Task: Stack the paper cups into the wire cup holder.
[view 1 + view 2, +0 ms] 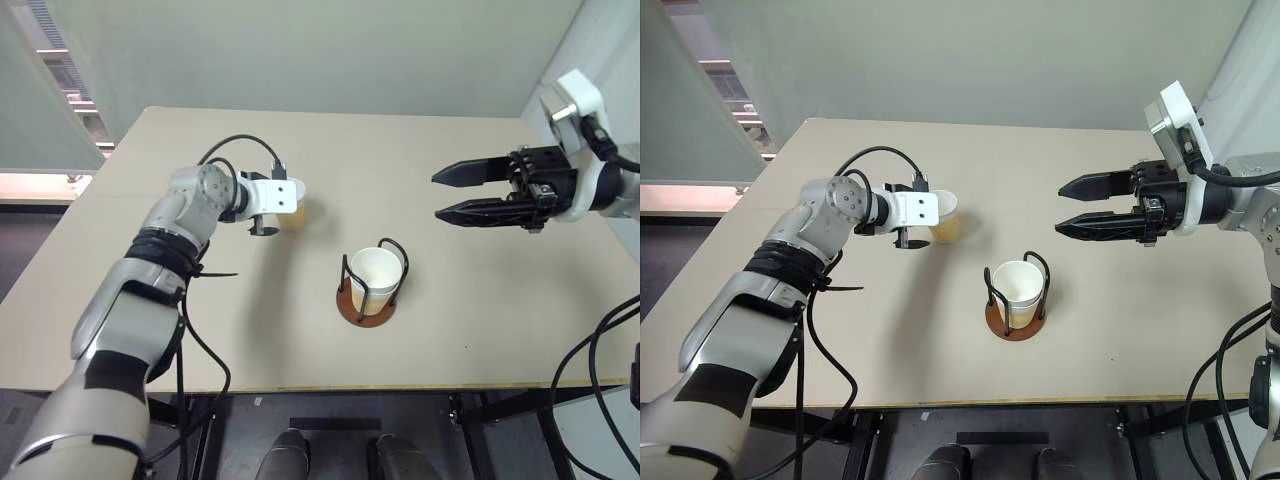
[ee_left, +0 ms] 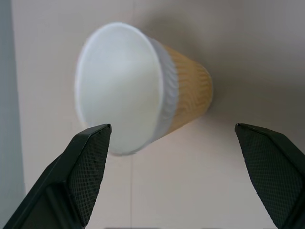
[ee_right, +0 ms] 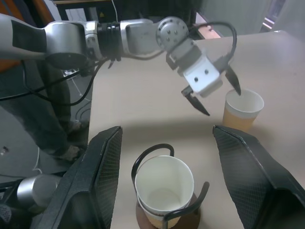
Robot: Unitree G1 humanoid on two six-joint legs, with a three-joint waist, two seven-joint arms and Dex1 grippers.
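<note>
A beige table carries a wire cup holder near its front edge, roughly in the middle. The holder's round reddish-brown base lies flat and its two black wire loops rise straight up. Two nested paper cups sit inside it, upright, their long axis vertical, white mouth facing up.

A third paper cup stands on the table well behind the holder and toward the robot's left. It is upright too, wide white rim on top, tan lower part resting on the tabletop.

The left gripper hangs just above and beside this cup, slanting down toward it. Its two black fingers are spread wide, one to each side of the cup, and touch nothing.

The right gripper hovers above the table on the robot's right, pointing level toward the left, well apart from all the cups. Its fingers are parted and empty.
</note>
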